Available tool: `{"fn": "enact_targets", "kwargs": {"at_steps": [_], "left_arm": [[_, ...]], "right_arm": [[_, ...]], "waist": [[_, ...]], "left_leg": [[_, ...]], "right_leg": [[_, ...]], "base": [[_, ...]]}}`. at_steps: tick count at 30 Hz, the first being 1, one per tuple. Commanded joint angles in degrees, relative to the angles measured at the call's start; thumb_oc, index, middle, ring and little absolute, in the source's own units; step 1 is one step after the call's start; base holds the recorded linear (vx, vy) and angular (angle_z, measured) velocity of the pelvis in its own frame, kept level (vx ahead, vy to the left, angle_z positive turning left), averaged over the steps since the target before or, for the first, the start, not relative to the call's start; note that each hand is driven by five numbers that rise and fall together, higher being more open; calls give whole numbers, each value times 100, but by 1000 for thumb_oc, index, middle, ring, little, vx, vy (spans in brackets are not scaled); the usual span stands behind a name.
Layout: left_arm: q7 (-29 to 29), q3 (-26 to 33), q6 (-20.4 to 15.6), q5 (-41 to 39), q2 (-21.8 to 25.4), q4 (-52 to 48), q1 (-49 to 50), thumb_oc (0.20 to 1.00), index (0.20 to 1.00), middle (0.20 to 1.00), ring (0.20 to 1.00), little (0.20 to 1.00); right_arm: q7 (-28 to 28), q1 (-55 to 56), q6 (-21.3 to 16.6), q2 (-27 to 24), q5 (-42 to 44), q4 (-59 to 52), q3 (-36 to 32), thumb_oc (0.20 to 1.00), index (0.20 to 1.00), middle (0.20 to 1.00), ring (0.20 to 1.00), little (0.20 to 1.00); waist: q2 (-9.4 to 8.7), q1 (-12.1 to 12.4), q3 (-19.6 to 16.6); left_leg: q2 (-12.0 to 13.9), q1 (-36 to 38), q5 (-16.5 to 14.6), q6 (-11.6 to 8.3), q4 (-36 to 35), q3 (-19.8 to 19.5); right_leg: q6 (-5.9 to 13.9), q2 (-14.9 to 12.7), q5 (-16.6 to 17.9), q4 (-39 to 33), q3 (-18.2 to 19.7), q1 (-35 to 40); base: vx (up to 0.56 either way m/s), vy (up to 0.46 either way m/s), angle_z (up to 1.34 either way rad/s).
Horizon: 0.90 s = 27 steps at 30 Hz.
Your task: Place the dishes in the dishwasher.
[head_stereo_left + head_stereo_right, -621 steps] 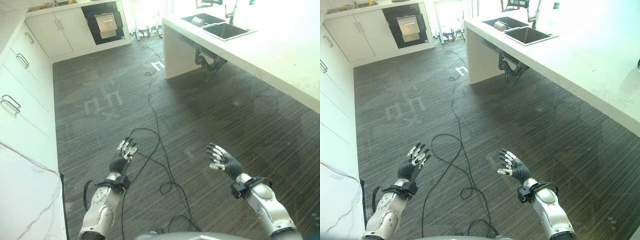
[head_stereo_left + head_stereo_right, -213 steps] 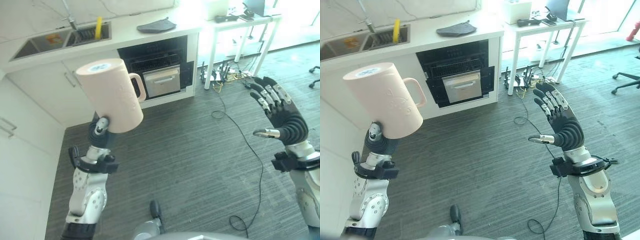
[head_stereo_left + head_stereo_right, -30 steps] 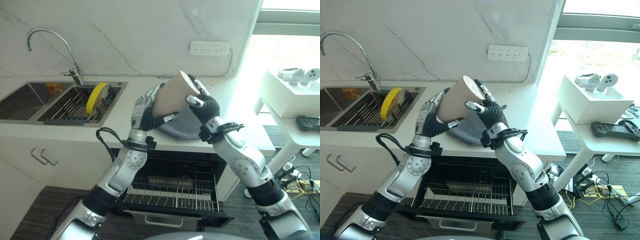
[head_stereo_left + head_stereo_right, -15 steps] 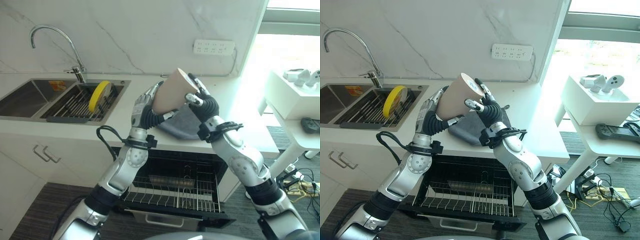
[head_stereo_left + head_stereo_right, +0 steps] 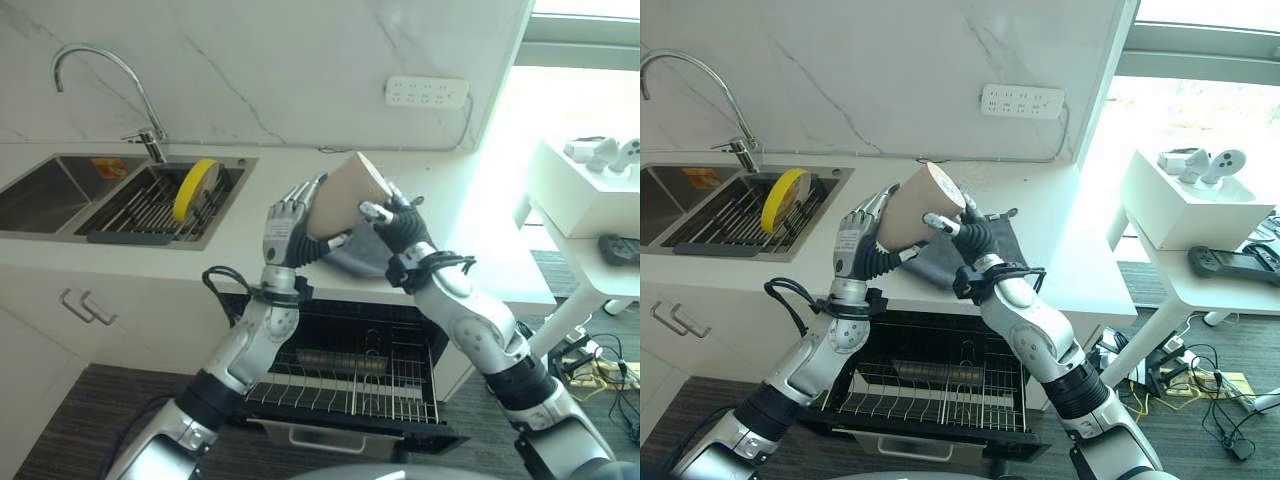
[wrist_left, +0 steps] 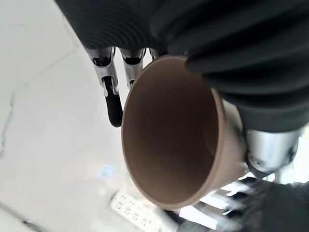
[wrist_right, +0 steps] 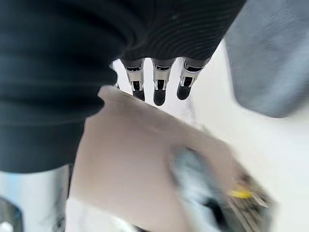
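Yellow plate (image 5: 196, 187) upright in sink rack (image 5: 150, 205), left hand (image 5: 286, 225) curled and right hand (image 5: 396, 224) open at tan cup (image 5: 338, 196) held tilted above counter (image 5: 480, 265), over open dishwasher rack (image 5: 345, 385).

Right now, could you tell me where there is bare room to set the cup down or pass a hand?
The white counter is bare between the grey cloth and its right end, and also between the sink and the cloth. The pulled-out dishwasher rack looks mostly bare. It is crowded above the cloth, where the left hand holds the cup and the open right hand is at it.
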Motion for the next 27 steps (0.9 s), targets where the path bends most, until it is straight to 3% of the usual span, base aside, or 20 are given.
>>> {"fn": "enact_targets", "kwargs": {"at_steps": [1, 11, 27], "left_arm": [[579, -124, -255, 185, 129, 46, -885, 200, 200, 200, 200, 200], [894, -145, -475, 241, 44, 474, -843, 200, 200, 200, 200, 200], [852, -411, -605, 194, -13, 803, -741, 200, 200, 200, 200, 200]], "right_arm": [[168, -503, -153, 313, -77, -228, -131, 1000, 1000, 1000, 1000, 1000], [196, -530, -121, 360, -83, -163, -90, 1000, 1000, 1000, 1000, 1000], [-162, -768, -425, 393, -23, -192, -393, 1000, 1000, 1000, 1000, 1000]], "waist": [[-241, 22, 66], [-253, 6, 37], [-251, 24, 24]], "left_leg": [[-59, -128, -233, 277, -22, 241], [-53, -100, -237, 278, -22, 265], [-49, -95, -254, 293, -22, 263]], "right_leg": [[499, -651, -773, 34, -166, 780], [486, -649, -767, 34, -151, 793], [477, -634, -759, 34, -140, 787]], "base": [[0, 0, 0], [1, 0, -1], [1, -2, -1]]}}
